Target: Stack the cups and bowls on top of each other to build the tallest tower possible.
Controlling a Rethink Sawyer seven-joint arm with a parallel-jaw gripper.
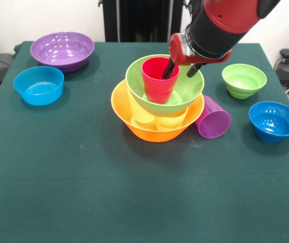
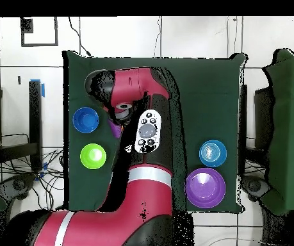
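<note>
The tower stands mid-table: a large orange bowl point(image 1: 157, 124) holds two yellow cups point(image 1: 145, 114) and bears a tilted large lime green bowl point(image 1: 187, 86). Inside the green bowl a red-pink cup point(image 1: 157, 81) stands upright. My gripper point(image 1: 180, 69) hangs over the cup's right side. It is open, with one finger inside the cup and the other outside its wall. A purple cup point(image 1: 213, 117) lies on its side against the orange bowl's right. In the overhead view my arm point(image 2: 143, 128) hides the tower and the gripper.
A large purple bowl point(image 1: 62, 49) point(image 2: 205, 187) sits at the far left with a small blue bowl point(image 1: 38, 85) point(image 2: 212, 152) in front of it. At the right are a small lime green bowl point(image 1: 244, 80) point(image 2: 93, 155) and another small blue bowl point(image 1: 275, 120) point(image 2: 86, 120).
</note>
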